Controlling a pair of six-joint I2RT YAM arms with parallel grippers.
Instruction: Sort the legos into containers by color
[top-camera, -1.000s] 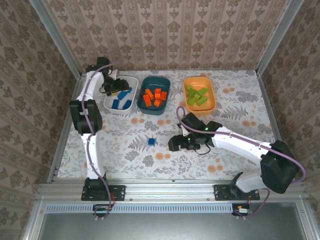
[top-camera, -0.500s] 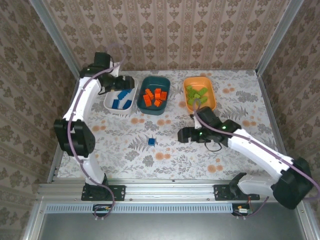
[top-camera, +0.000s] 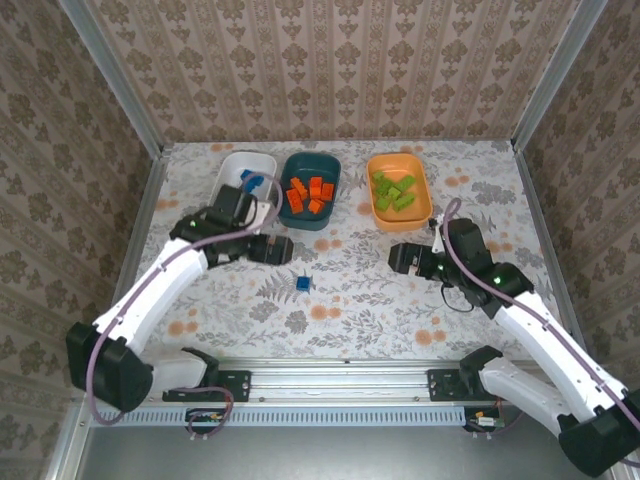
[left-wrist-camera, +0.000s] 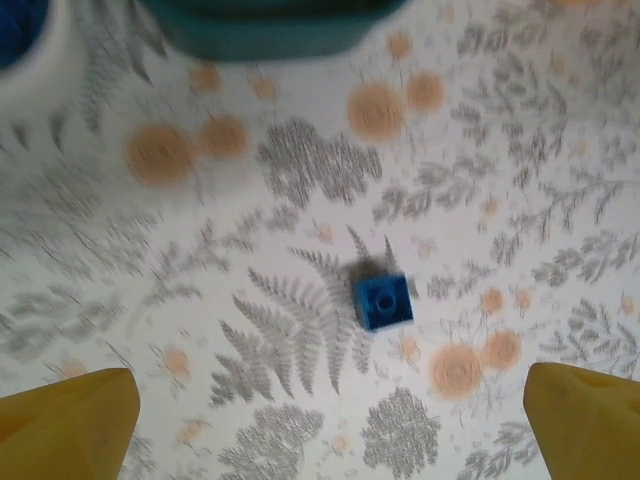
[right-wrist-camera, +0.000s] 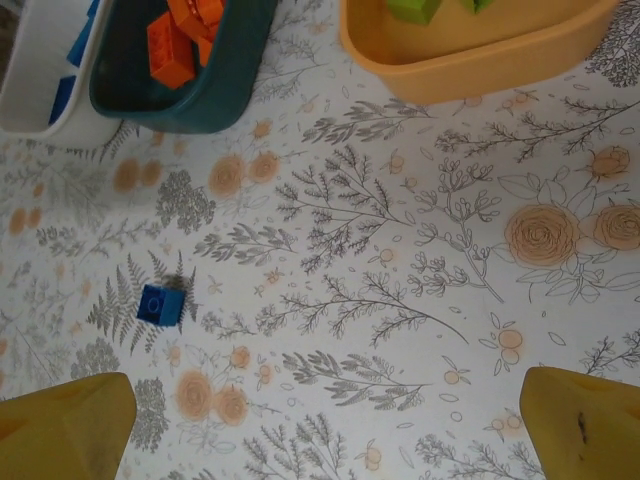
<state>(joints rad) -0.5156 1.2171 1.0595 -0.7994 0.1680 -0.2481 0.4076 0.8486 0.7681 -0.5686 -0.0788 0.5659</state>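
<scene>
One small blue lego (top-camera: 303, 284) lies loose on the floral table, between both arms. In the left wrist view this blue lego (left-wrist-camera: 383, 300) sits just ahead of my open left gripper (left-wrist-camera: 325, 430), whose yellow fingertips (left-wrist-camera: 70, 420) stand wide apart with nothing between them. My left gripper (top-camera: 283, 250) hovers up-left of it. My right gripper (top-camera: 396, 257) is open and empty, well to the right of the blue lego (right-wrist-camera: 160, 305). The white bin (top-camera: 262, 161) holds blue legos, the teal bin (top-camera: 330, 185) orange legos (top-camera: 308, 193), the orange bin (top-camera: 425, 200) green legos (top-camera: 393, 190).
The three bins stand in a row at the back of the table. The left arm's forearm crosses in front of the white bin. Metal frame rails (top-camera: 340, 382) border the near edge and both sides. Patterned walls enclose the table.
My left arm swung from over the white bin toward the loose blue lego. My right arm drew back to the right, away from it. Both sets of jaws widened.
</scene>
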